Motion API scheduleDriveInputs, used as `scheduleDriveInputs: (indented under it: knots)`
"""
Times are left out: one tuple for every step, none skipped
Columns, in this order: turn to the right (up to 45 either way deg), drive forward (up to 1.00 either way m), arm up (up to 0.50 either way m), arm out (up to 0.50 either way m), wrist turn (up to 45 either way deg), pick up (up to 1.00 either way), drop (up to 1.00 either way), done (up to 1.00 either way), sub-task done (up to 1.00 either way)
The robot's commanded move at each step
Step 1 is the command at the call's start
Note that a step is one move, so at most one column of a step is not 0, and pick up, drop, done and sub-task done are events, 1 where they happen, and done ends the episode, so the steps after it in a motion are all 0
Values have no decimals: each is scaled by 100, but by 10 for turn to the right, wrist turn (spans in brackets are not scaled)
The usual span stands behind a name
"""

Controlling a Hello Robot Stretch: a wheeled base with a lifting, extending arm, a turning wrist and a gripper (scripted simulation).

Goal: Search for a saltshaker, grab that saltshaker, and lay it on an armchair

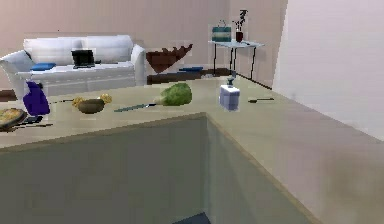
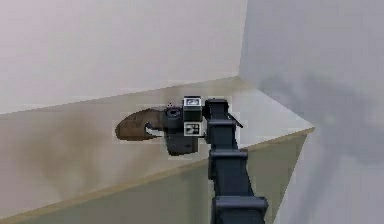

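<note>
Sofa (image 1: 80,50): white, beyond the worktop, with a dark laptop (image 1: 83,58) on its seat.
Worktop (image 1: 290,150): L-shaped, stands between the camera and the sofa.
Along it: blue vase (image 1: 36,98), brown lump (image 1: 90,104), knife (image 1: 135,107), green lettuce (image 1: 176,94).
Possible saltshaker: small white container (image 1: 230,96), just right of the lettuce; too small to be sure.
Gripper (image 2: 160,128): at a flat brown thing (image 2: 128,128); cannot tell whether it holds anything.

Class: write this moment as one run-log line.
claw: at counter | brown thing at its jaws | holds: cannot tell | ahead: sofa, vase
</note>
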Motion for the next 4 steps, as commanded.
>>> scheduleDriveInputs:
  knots:
    - [0, 0, 6, 0, 0, 0, 0, 0, 0]
    - [0, 0, 0, 0, -450, 0, 0, 0, 0]
    - [0, 0, 0, 0, -450, 0, 0, 0, 0]
    - [0, 0, 0, 0, -240, 0, 0, 0, 0]
